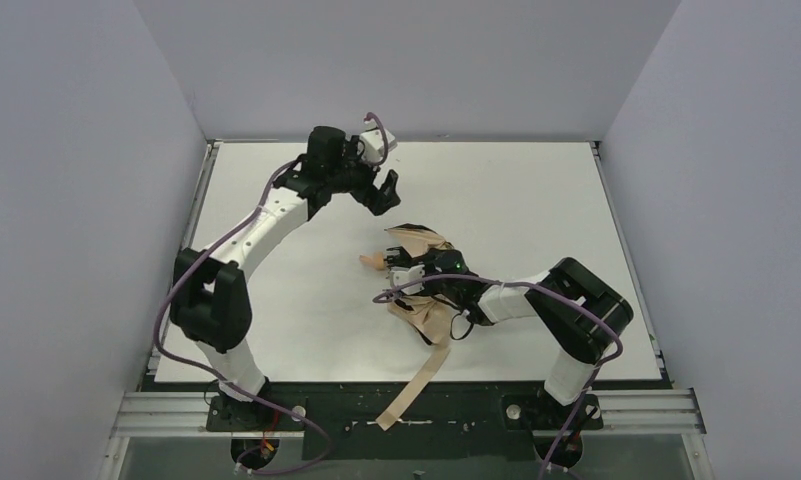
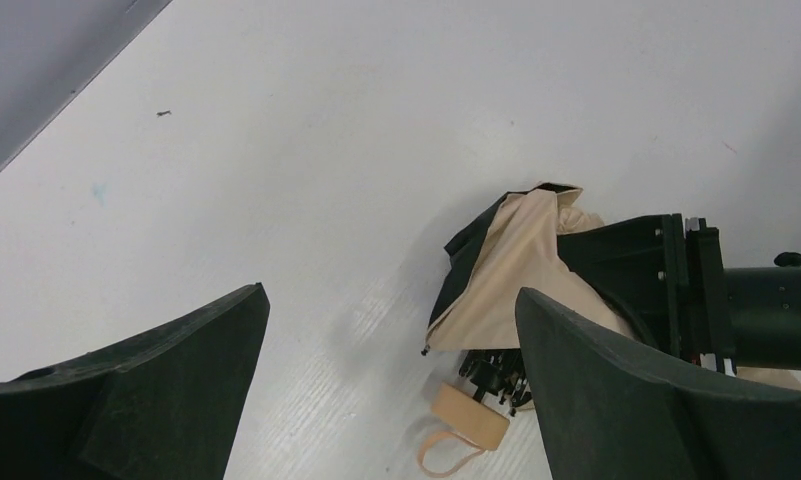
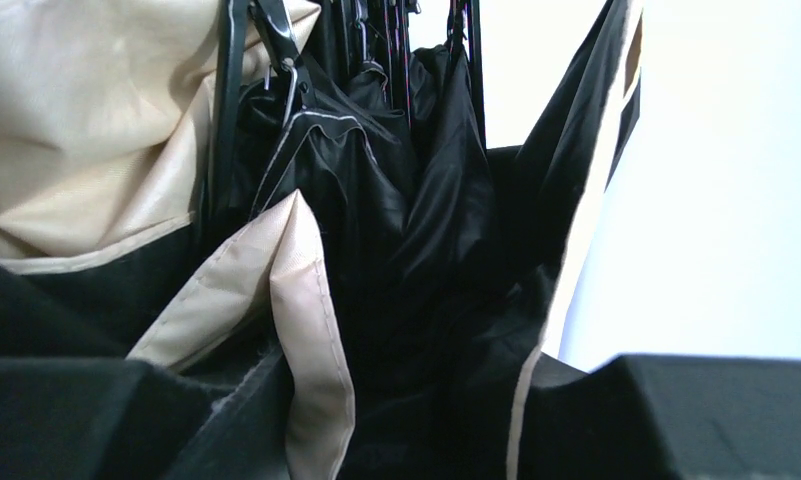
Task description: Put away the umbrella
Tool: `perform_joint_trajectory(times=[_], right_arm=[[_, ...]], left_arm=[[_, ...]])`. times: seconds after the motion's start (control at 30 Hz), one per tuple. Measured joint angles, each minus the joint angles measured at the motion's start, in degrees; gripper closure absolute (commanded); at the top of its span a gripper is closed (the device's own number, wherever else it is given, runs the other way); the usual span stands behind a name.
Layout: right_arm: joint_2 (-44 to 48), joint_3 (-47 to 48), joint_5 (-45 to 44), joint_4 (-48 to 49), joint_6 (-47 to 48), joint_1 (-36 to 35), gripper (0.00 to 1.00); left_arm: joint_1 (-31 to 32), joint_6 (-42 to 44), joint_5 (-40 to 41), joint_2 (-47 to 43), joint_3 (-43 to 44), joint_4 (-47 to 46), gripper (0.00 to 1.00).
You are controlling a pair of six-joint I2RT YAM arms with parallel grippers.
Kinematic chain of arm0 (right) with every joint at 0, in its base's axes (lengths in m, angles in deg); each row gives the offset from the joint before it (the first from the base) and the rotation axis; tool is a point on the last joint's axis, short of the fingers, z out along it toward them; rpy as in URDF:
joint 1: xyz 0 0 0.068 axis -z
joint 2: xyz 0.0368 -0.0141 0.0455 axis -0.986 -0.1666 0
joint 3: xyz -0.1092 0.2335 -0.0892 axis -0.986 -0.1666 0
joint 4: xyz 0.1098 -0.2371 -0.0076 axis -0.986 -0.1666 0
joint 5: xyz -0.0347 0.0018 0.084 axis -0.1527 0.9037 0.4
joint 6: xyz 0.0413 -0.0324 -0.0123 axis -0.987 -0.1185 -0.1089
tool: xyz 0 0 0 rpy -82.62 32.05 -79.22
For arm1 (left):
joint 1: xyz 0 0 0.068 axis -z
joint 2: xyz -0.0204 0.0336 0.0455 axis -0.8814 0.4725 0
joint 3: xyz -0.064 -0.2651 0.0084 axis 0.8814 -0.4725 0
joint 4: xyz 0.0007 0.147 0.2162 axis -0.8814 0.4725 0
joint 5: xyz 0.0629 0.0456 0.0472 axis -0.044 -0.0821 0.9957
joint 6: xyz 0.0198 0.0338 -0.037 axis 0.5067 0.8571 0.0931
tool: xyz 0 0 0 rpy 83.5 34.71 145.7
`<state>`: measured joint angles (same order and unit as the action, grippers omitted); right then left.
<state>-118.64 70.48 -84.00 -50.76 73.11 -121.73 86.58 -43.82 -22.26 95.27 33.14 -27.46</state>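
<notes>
We are holding our right gripper [image 3: 406, 420] mostly closed, jaws a little apart, with black lining, thin ribs and a beige fold of the umbrella [image 3: 96, 130] filling the gap between them. The umbrella is pinched, as far as we can judge. The fingers are gripping the bundle, probably to gather the loose folds together. From above, that gripper [image 1: 408, 270] is sitting low on the crumpled umbrella [image 1: 431, 322] in the middle of the table [image 1: 536, 200]. The tan handle [image 1: 369, 262] is poking out to its left, and the strap [image 1: 416, 385] is trailing toward the near edge and over it.

We are hanging our left gripper [image 2: 388, 295] above bare table farther back, jaws wide open and touching nothing (a waiting pose, it seems). It is angling its camera at the umbrella [image 2: 516, 270] and the handle [image 2: 471, 412], which puts it well for reaching the handle end.
</notes>
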Motion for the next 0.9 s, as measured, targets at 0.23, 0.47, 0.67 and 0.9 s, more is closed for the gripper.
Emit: perform_joint_trajectory(times=[0.23, 0.47, 0.67, 0.9], right_arm=[[-0.4, -2.9, -1.8, 5.9, 3.2, -0.9, 0.89], [-1.2, -3.5, -3.3, 8.1, 4.5, -1.6, 0.90], [-1.2, -3.6, -3.9, 8.4, 5.1, -1.9, 0.90], [-1.2, -3.8, -3.9, 9.0, 5.1, -1.9, 0.90]], left_arm=[[0.2, 6.1, -9.7, 12.6, 14.1, 15.9, 0.06], [2.1, 9.4, -14.3, 19.5, 14.1, 24.5, 0.06], [4.3, 11.6, -17.1, 22.7, 14.1, 27.0, 0.05], [5.9, 14.1, -17.7, 23.9, 12.7, 27.9, 0.03]])
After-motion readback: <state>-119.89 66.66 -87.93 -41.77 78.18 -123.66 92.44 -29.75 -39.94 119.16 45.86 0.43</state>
